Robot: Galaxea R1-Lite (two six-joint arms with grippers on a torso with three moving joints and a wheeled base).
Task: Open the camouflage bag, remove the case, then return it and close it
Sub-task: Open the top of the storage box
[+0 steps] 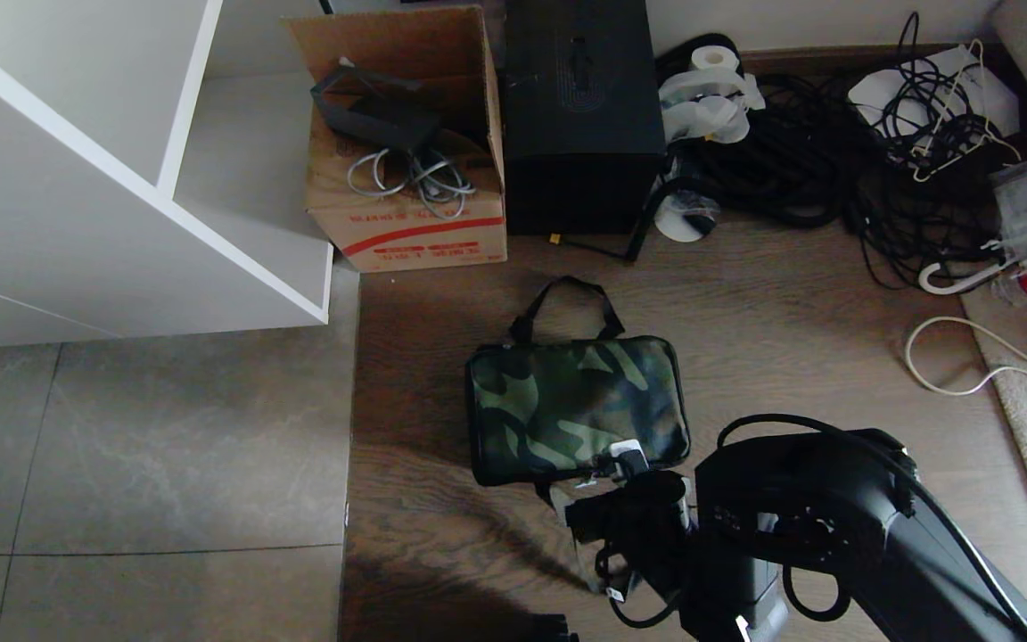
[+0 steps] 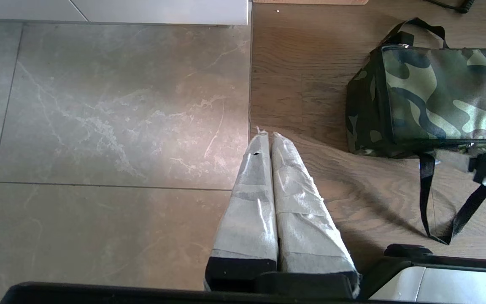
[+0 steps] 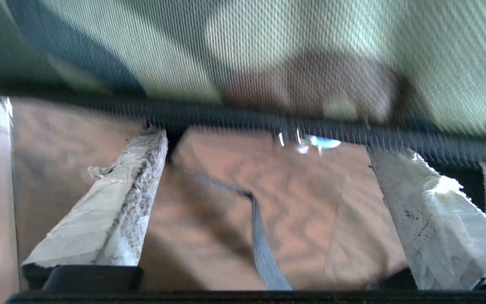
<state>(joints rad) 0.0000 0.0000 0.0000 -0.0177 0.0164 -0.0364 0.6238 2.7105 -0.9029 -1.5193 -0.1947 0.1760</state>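
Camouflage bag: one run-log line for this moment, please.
bag: camouflage bag flat on wood floor, looks zipped | right hand: open at bag's near edge | left hand: shut, parked | case: unseen

A wooden floor (image 1: 790,294) meets grey tiles (image 1: 148,446) on its left. On the wood lie the camouflage bag (image 1: 576,406), a cardboard box (image 1: 406,152), a black box (image 1: 580,116) and tangled cables (image 1: 834,152) along the far edge.

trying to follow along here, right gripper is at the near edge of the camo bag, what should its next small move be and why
Probably ease forward and close on the zip pull. The camouflage bag lies flat on the wood floor, apparently zipped shut, and no case shows. The right gripper sits at the near zip edge, fingers spread wide with the shiny pull between them and nothing held. The left gripper is shut, parked over the floor.
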